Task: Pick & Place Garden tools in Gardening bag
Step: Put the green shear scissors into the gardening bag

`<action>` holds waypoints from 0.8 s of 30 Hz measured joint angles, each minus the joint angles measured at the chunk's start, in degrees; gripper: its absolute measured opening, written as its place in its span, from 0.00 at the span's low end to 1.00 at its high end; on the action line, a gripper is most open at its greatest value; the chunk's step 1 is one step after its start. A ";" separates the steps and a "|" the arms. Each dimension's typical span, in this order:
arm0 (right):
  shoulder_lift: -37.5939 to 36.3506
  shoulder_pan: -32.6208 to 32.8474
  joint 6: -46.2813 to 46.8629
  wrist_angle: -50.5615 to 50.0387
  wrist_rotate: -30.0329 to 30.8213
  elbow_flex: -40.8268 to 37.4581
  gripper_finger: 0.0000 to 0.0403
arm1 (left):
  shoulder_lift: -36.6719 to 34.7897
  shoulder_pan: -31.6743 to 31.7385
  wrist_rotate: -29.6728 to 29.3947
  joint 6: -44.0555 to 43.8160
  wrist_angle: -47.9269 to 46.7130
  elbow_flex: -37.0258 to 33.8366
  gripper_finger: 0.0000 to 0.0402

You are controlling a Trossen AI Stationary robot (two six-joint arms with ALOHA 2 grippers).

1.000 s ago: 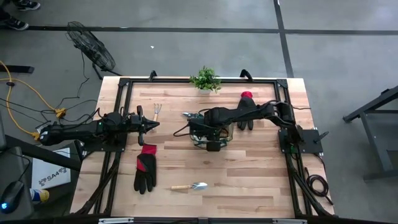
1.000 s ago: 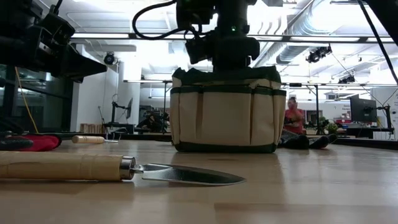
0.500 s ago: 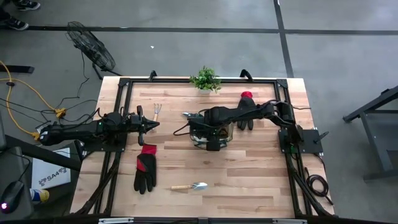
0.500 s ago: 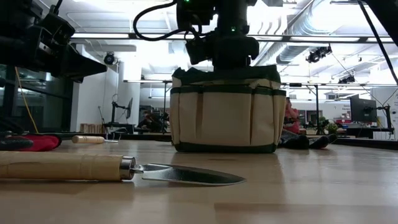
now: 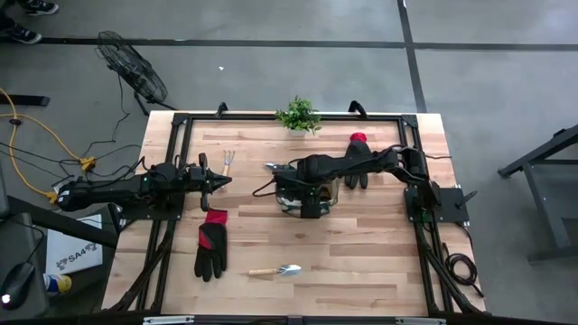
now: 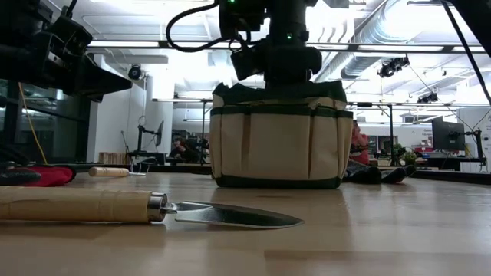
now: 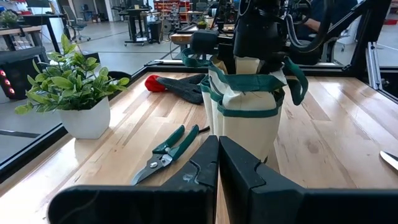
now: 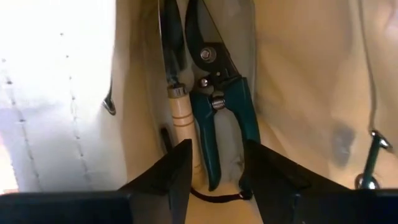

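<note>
Your right claw [image 8: 214, 165] hangs inside the round khaki fabric bag with green trim [image 5: 291, 188] at mid-table, fingers parted and empty; teal-handled pruning shears [image 8: 219, 102] and a wooden-handled tool [image 8: 180, 109] stand inside. Your left claw [image 5: 219, 181], pinched shut, waits near the table's left edge [image 5: 144, 149] above the handle of a small hand fork.

cloth bag [image 6: 276, 136], wooden table [image 5: 361, 253]
</note>
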 joint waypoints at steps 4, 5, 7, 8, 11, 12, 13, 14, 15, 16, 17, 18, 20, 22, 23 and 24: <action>-0.76 0.02 0.02 -0.19 0.00 0.02 0.35 | 0.02 0.00 0.00 0.02 0.00 0.00 0.03; -1.02 0.02 0.02 -0.12 0.02 0.02 0.35 | 0.02 -0.02 0.00 0.02 0.00 0.02 0.03; -1.92 0.02 0.02 0.04 0.04 0.02 0.35 | 0.00 -0.01 0.01 0.00 0.00 0.01 0.03; -2.40 0.02 0.02 0.25 0.04 0.02 0.35 | 0.01 -0.02 0.01 0.01 0.00 0.01 0.03; -3.75 0.02 0.04 0.52 0.69 0.04 0.35 | 0.00 -0.01 0.00 0.02 0.00 0.01 0.03; -4.06 0.02 0.04 0.48 0.97 0.04 0.35 | 0.01 -0.01 0.02 0.02 0.01 0.00 0.03; -4.27 0.02 0.05 0.48 1.36 0.04 0.35 | 0.00 -0.02 0.00 0.01 0.00 0.02 0.03; -4.59 0.02 0.04 0.44 1.88 0.04 0.35 | 0.02 -0.02 0.02 0.00 0.00 0.02 0.03; -4.81 0.02 0.07 0.37 2.14 0.04 0.35 | 0.00 0.00 0.00 0.02 0.00 0.00 0.03; -4.94 0.02 0.07 0.44 2.25 0.04 0.35 | 0.01 0.00 0.02 0.01 0.00 0.00 0.03; -5.20 0.02 0.29 0.42 2.27 0.04 0.35 | 0.02 0.00 0.00 0.02 0.00 0.00 0.03; -5.34 0.02 0.78 0.41 2.27 0.04 0.35 | 0.00 0.00 0.00 0.02 0.00 0.00 0.03; -5.81 0.00 1.48 0.45 2.25 0.04 0.35 | 0.00 -0.01 0.01 0.02 0.00 0.00 0.03; -6.48 0.02 1.53 0.44 2.31 0.04 0.35 | 0.02 -0.01 0.02 0.02 0.00 0.00 0.03; -6.86 0.02 1.56 0.47 2.30 0.04 0.35 | 0.01 0.00 0.02 0.02 0.00 0.00 0.03; -7.08 0.02 1.79 0.59 2.30 0.04 0.35 | 0.01 -0.02 0.02 0.02 0.00 0.01 0.03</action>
